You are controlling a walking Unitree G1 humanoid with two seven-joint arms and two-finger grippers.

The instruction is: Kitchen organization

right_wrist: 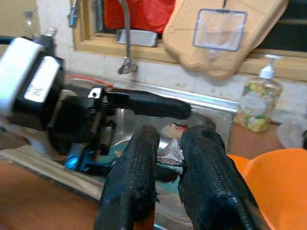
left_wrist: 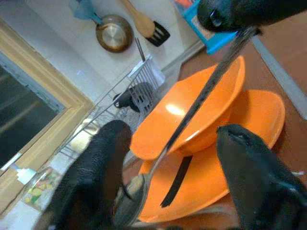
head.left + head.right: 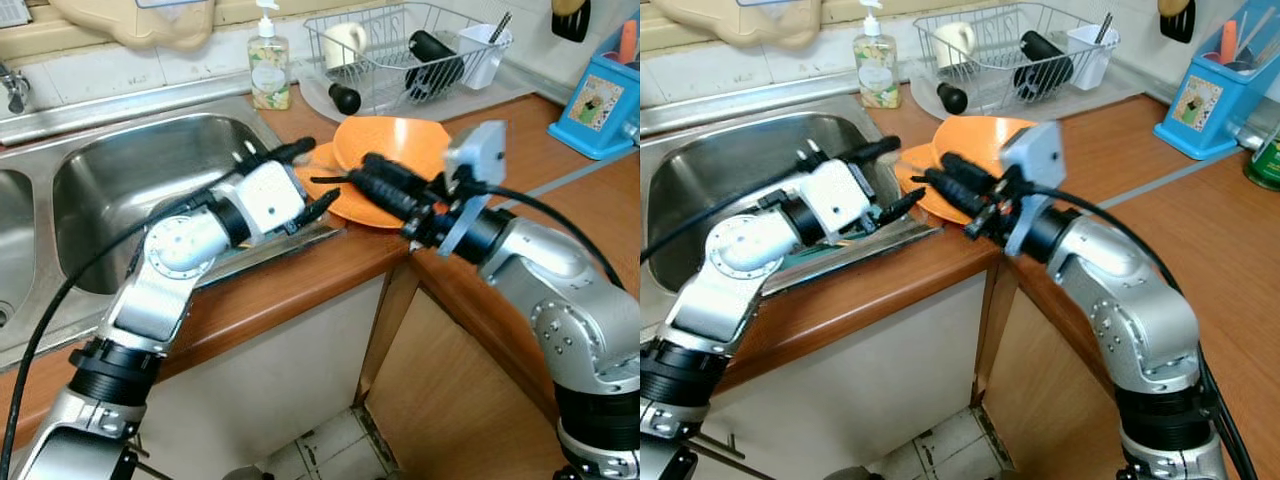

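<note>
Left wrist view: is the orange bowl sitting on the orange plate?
Yes, the orange bowl rests tilted on top of the orange plate, with a spoon crossing in front.

A steel sink (image 3: pixel 150 165) is set into the wooden counter (image 3: pixel 560 200). A soap dispenser (image 3: pixel 268 62) stands behind it beside a wire dish rack (image 3: pixel 400 50) holding a mug (image 3: pixel 345 42), a black bottle (image 3: pixel 435 55) and a white cup (image 3: pixel 485 50). A blue utensil holder (image 3: pixel 605 105) sits at the far right.

spoon (image 2: pixel 192 108) bowl blurred behind left pincer (image 2: pixel 177 187) fingers, orange plate (image 3: pixel 345 200) partly hidden by both pincers
</note>
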